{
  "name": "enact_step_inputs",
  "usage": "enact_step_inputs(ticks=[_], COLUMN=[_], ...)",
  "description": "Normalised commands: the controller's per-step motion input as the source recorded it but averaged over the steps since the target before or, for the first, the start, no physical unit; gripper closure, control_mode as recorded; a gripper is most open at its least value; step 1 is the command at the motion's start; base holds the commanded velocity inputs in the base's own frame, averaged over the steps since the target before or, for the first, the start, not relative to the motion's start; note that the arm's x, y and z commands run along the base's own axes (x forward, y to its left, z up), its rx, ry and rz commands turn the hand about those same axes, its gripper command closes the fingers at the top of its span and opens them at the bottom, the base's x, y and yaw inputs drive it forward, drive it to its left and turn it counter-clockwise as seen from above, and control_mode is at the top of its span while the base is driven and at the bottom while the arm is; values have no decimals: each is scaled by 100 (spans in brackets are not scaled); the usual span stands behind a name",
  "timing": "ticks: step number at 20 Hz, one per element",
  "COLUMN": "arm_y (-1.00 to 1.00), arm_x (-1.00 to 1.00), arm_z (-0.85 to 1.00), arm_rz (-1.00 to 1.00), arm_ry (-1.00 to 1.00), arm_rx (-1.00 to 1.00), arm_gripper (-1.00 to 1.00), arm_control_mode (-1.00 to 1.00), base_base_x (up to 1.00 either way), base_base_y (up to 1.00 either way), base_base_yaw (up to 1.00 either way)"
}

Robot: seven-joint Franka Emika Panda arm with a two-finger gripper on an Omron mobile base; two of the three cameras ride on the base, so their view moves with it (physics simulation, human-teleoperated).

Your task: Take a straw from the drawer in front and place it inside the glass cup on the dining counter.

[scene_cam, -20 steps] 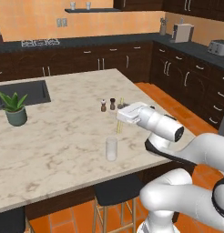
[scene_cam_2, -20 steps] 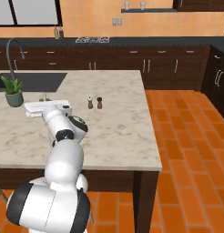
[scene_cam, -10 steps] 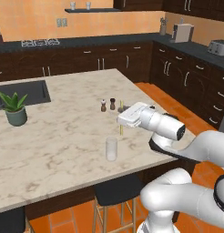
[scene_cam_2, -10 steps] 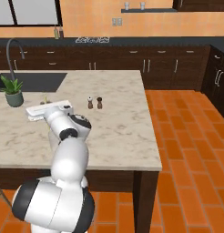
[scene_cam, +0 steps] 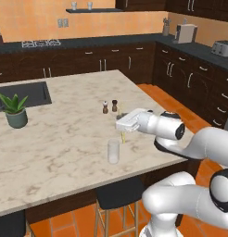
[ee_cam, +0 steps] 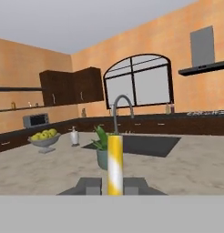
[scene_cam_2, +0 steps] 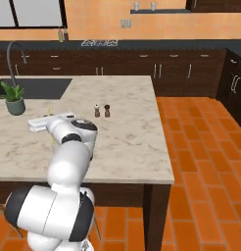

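My gripper (scene_cam: 120,125) hovers over the dining counter (scene_cam: 65,129), its hand lying level, shut on the straw (scene_cam: 122,136). The thin pale-yellow straw stands upright in the jaws, its lower end hanging below the hand. The glass cup (scene_cam: 113,152) stands on the marble just left of and nearer than the straw's tip, apart from it. In the hand view the straw (ee_cam: 115,159) rises between the two dark fingertips (ee_cam: 89,184). From the right, the gripper (scene_cam_2: 35,125) holds the straw (scene_cam_2: 49,109) over the counter (scene_cam_2: 127,132). The drawer is out of view.
Salt and pepper shakers (scene_cam: 110,107) stand behind the hand. A potted plant (scene_cam: 15,111) sits at the counter's left by the sink (scene_cam: 23,92). A fruit bowl (ee_cam: 43,139) lies far off. A dark stool (scene_cam: 118,194) is under the near edge.
The hand with the straw has drifted slightly left and down in the left base view, closer to the glass cup. The jaws stayed shut.
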Motion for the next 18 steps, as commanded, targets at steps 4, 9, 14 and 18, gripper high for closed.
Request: enact_step_inputs(ticks=[4, 9, 14, 18], arm_y=[3, 0, 0, 1], arm_x=[32, 29, 43, 48], arm_z=[-21, -22, -16, -20], arm_rz=[19, 19, 22, 25], arm_ry=[0, -1, -5, -7], arm_rx=[0, 0, 4, 6], arm_gripper=[100, 100, 100, 100], arm_control_mode=[-100, -100, -100, -100], base_base_x=[0, 0, 0, 0], base_base_y=[0, 0, 0, 0], base_base_yaw=[0, 0, 0, 0])
